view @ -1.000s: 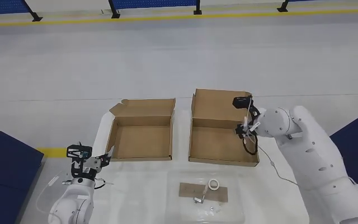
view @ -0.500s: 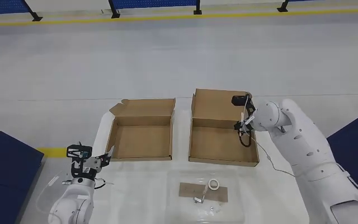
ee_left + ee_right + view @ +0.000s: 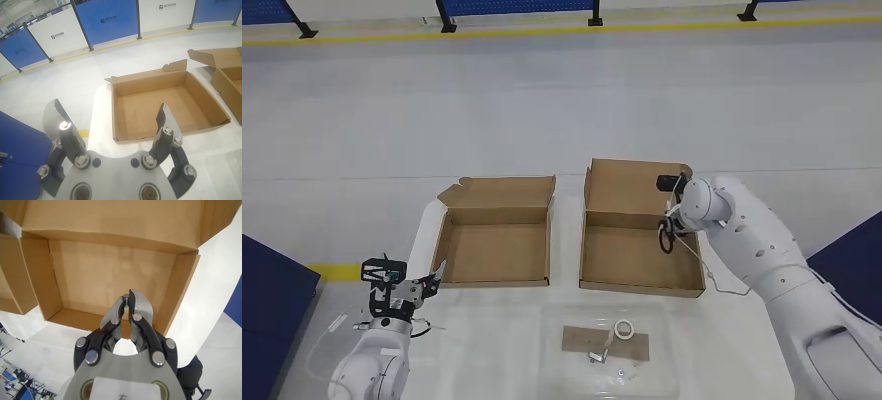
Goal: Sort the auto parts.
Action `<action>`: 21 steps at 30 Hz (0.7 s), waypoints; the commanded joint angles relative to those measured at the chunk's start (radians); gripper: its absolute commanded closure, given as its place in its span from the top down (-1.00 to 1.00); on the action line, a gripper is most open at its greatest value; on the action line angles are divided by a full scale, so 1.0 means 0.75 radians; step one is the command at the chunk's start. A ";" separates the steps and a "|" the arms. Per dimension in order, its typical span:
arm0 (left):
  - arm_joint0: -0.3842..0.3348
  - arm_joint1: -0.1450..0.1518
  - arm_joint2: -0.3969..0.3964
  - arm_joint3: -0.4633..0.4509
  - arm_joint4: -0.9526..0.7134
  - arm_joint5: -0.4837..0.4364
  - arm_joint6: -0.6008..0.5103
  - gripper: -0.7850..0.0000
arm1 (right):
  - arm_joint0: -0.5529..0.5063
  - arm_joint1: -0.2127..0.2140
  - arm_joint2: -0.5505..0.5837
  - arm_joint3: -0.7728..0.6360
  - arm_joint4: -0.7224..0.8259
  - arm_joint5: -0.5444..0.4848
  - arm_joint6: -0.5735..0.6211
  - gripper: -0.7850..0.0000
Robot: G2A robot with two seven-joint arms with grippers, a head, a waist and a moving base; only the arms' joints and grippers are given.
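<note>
Pinching a small bolt (image 3: 126, 301) between nearly closed fingers, the right gripper (image 3: 126, 306) hangs over the right box (image 3: 105, 272), toward its right wall. The left gripper (image 3: 109, 106) gapes wide and empty, just beside the left box (image 3: 206, 106), at its near-left corner.

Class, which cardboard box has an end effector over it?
The box on the robot's right: the right end effector, gripping a bolt, hangs above it; the left box has none.
</note>
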 commanded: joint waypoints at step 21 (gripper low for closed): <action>0.000 0.000 0.000 0.000 0.000 0.000 0.000 1.00 | 0.034 -0.111 -0.070 0.333 0.090 0.023 -0.243 -1.00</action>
